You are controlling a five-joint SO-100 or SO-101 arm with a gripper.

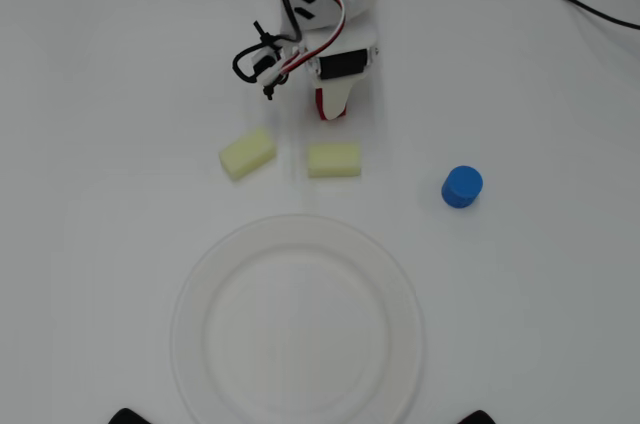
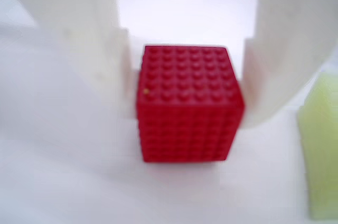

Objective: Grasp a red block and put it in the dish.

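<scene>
Right up close in the wrist view, the red block is sitting between the two white fingers, one on each side of it. Both fingers are looking like they are touching the block's sides, or very nearly, so I am guessing they are squeezing it, but I cannot tell how hard. The block is looking like it is resting on the white surface, not lifted yet. A pale yellow block is poking in at the right edge, just beside the fingers. From above, the gripper is pointing down at the surface and hiding most of the red block; only a bit of red is showing. Just past it, two pale yellow blocks are lying side by side. The dish is waiting farther on, toward the bottom of the overhead view, with nothing in it. So the block is needing to go up, over the yellow blocks, and down onto the dish. A blue cylinder is standing off to the right, well apart.
</scene>
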